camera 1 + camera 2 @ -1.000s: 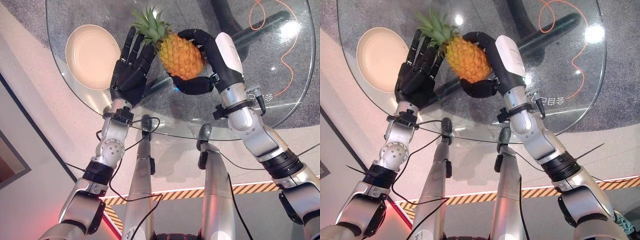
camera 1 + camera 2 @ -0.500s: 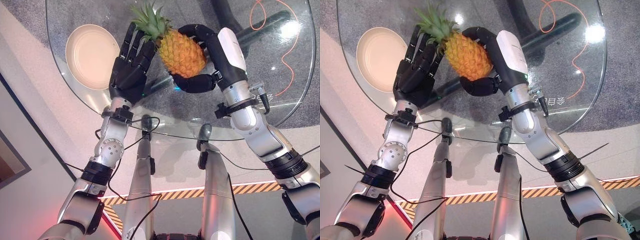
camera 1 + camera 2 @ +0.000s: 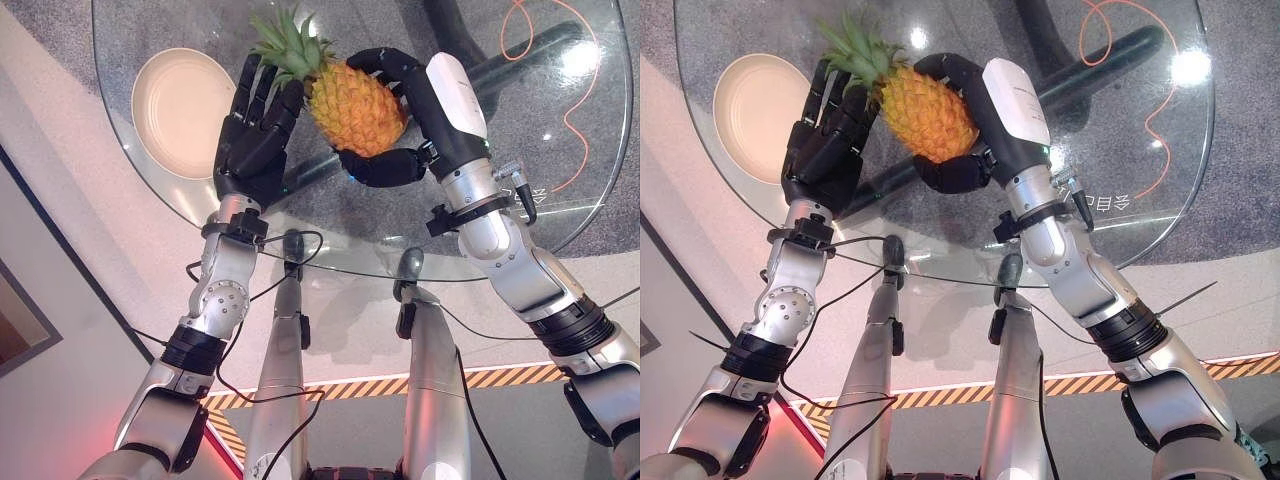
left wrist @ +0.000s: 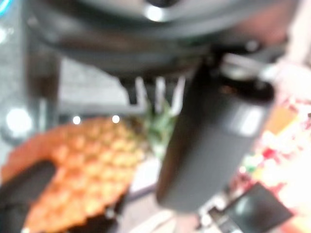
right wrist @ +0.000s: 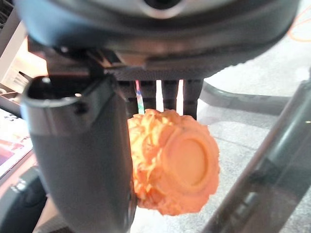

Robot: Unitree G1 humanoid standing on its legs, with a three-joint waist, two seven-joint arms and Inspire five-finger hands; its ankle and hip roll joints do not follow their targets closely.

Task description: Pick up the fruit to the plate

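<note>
An orange pineapple (image 3: 355, 107) with a green leafy crown (image 3: 283, 45) is held above the round glass table (image 3: 560, 215). My right hand (image 3: 408, 120) is shut on its body, fingers curled over the top and thumb underneath; in the right wrist view the fruit's base (image 5: 187, 162) shows beside the thumb (image 5: 82, 160). My left hand (image 3: 255, 135) stands open with straight fingers against the crown's side, and its wrist view shows the pineapple (image 4: 77, 165) past the thumb. A cream plate (image 3: 185, 110) lies on the table, left of the left hand.
An orange cable (image 3: 570, 90) loops beneath the glass at the right. The table's dark base legs (image 3: 1110, 50) show through the top. A yellow-black striped line (image 3: 500, 378) marks the floor near the front.
My right hand has carried the pineapple a little to the left and up, toward the plate. The left hand has shifted slightly left alongside the crown.
</note>
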